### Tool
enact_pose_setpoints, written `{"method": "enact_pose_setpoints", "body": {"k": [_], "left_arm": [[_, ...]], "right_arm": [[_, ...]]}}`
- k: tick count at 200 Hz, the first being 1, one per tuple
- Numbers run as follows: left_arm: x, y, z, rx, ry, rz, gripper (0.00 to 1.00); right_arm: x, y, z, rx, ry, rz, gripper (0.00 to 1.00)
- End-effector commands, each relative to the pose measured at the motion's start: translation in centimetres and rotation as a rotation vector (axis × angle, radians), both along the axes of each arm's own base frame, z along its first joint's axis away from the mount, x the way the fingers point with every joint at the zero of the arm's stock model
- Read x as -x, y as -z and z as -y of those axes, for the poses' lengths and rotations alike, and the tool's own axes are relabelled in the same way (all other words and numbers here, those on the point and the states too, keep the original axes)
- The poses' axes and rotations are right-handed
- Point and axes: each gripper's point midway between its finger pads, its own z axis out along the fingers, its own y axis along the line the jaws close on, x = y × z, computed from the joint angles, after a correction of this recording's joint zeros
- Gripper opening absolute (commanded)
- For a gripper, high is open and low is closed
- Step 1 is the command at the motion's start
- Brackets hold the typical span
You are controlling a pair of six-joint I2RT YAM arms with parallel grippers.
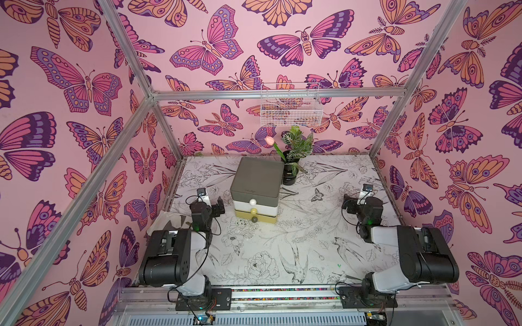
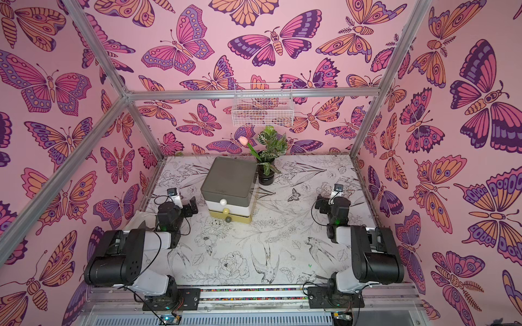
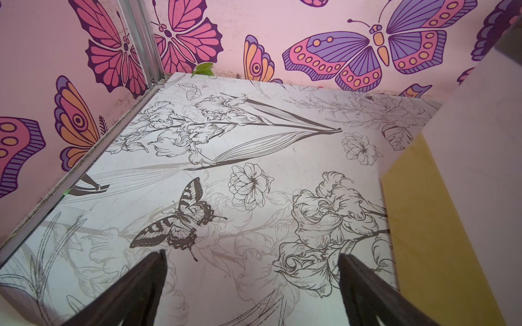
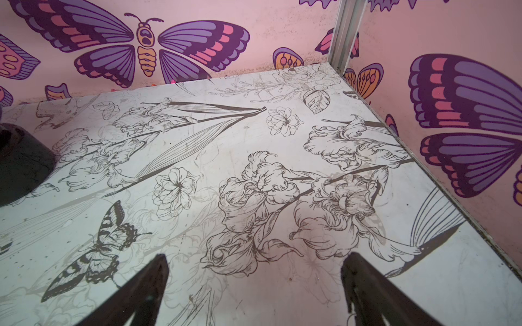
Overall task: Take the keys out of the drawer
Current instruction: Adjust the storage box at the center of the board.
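Observation:
A small drawer unit (image 1: 257, 180) (image 2: 230, 177) with a grey top stands at the back middle of the table in both top views. Its three drawers are all shut: a grey one with a white knob (image 1: 252, 201), a white one with a yellow knob (image 1: 254, 210), and a lowest one with a grey knob (image 1: 255, 219). The keys are hidden. My left gripper (image 1: 218, 208) (image 3: 252, 255) hovers open just left of the unit, whose yellow side (image 3: 423, 225) shows in the left wrist view. My right gripper (image 1: 348, 204) (image 4: 257, 256) is open over bare table, well to the unit's right.
A black pot (image 1: 291, 172) (image 4: 19, 166) with a leafy plant and a pink tulip (image 1: 269, 139) stands just right of the unit, near its back corner. A white wire basket (image 1: 291, 107) hangs on the back wall. A pale cloth (image 1: 165, 223) lies at the table's left edge.

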Motion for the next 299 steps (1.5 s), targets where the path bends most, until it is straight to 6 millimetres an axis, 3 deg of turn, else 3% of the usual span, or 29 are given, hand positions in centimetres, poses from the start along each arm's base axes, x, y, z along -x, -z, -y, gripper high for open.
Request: {"method": "enact_pose_setpoints", "body": {"k": [1,31,62,71,81,88,115,137,151,175,191,225,253,272,299], "left_arm": [[0.1,0.4,0.0,-0.020,0.004,-0.003,1.00],[0.4,-0.5,-0.8,-0.018,-0.049,-0.002,1.00],[1.5,-2.5,-2.8,-0.017,-0.173,0.036,1.00],[2.0,-3.1,-3.7,-0.016,-0.233,0.044,1.00],[2.5,-4.0,-4.3,-0.018,-0.278,0.055,1.00],[2.6,-4.4,-4.4,-0.019,-0.292,0.054,1.00],[1.9,-10.6,-2.9,0.025,-0.245,0.160,1.00],[1.7,-14.8,-2.3,0.088,-0.245,0.070,1.00],[1.7,-18.4,-0.3,0.148,-0.140,0.053,1.00],[3.0,-21.9,3.9,0.222,0.024,0.046,1.00],[4.2,-21.9,5.5,0.267,0.102,-0.005,1.00],[6.4,-19.2,9.2,0.264,0.257,-0.198,1.00],[6.5,-18.9,10.5,0.287,0.318,-0.245,1.00],[5.6,-18.8,11.9,0.321,0.373,-0.298,1.00],[4.2,-18.6,12.6,0.315,0.408,-0.340,1.00]], "right_arm": [[0.0,-0.3,0.1,-0.011,0.000,0.005,0.99],[0.0,-0.8,0.7,-0.011,0.037,0.016,0.99],[0.3,-3.0,1.5,-0.026,0.107,-0.088,0.99],[0.7,-4.1,2.3,-0.082,0.181,-0.109,0.99],[1.0,-5.1,1.8,-0.140,0.185,-0.139,0.99],[1.1,-5.8,1.2,-0.183,0.170,-0.160,0.99],[1.3,-8.5,-2.5,-0.385,0.063,-0.244,0.99],[1.7,-11.2,-5.4,-0.470,-0.009,-0.295,0.99],[2.3,-12.6,-7.5,-0.476,-0.056,-0.351,0.99],[3.8,-14.6,-13.0,-0.481,-0.201,-0.450,0.99],[5.1,-15.4,-16.6,-0.496,-0.284,-0.503,0.98],[8.8,-15.4,-24.4,-0.538,-0.465,-0.623,0.99],[10.9,-14.7,-29.8,-0.508,-0.570,-0.704,0.99],[10.9,-14.7,-31.8,-0.491,-0.594,-0.719,0.98],[10.1,-15.2,-33.1,-0.527,-0.597,-0.710,0.99]]}}
